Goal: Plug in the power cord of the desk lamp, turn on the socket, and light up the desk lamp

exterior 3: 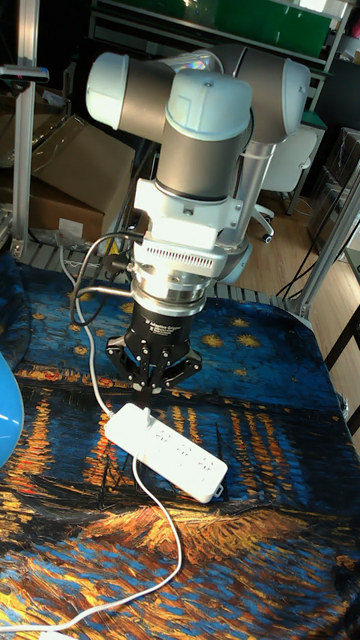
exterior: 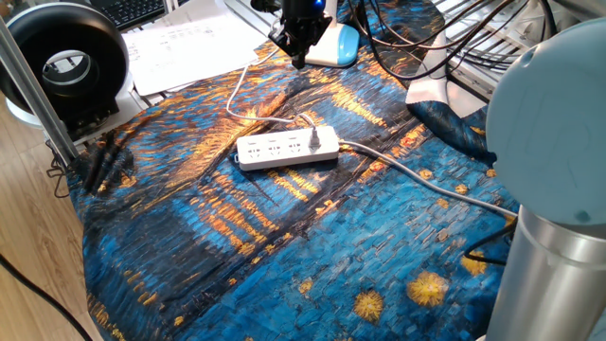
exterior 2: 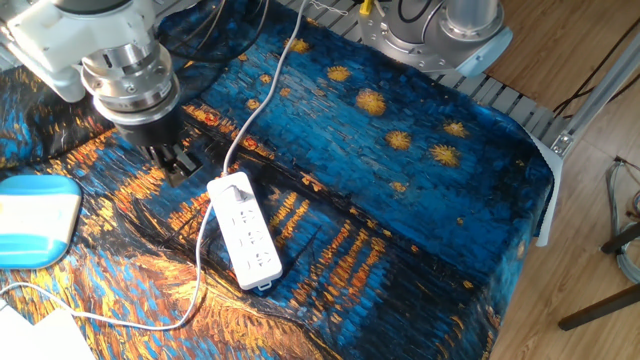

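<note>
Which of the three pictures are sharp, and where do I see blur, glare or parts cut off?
One fixed view: the strip is sharp; the near arm is a blurred mass, cut by the edge. The other fixed view: even light, a soft sheen on the gripper's metal collar. Tall fixed view: sharp, the lamp cropped at the left edge.
</note>
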Robot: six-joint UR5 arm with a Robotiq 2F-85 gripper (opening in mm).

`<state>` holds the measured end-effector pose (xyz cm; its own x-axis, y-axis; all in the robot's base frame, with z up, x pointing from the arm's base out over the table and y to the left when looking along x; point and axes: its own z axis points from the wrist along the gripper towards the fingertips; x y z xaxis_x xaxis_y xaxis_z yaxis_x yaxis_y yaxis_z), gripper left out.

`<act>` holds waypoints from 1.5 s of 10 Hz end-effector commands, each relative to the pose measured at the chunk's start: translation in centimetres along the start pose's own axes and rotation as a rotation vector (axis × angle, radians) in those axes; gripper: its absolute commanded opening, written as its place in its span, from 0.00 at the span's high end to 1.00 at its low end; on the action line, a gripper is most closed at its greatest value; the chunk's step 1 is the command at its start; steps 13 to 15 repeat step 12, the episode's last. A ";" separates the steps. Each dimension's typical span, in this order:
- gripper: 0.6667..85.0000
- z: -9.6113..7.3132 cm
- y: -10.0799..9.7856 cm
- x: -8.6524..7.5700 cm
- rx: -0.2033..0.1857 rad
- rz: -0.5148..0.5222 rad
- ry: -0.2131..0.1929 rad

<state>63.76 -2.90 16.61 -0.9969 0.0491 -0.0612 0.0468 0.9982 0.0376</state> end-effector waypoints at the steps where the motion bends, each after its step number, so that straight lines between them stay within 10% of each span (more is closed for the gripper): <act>1: 0.99 0.1 -0.7 -0.3 0.007 0.040 -0.005; 15: 0.99 0.3 -1.7 0.5 -0.007 0.015 -0.010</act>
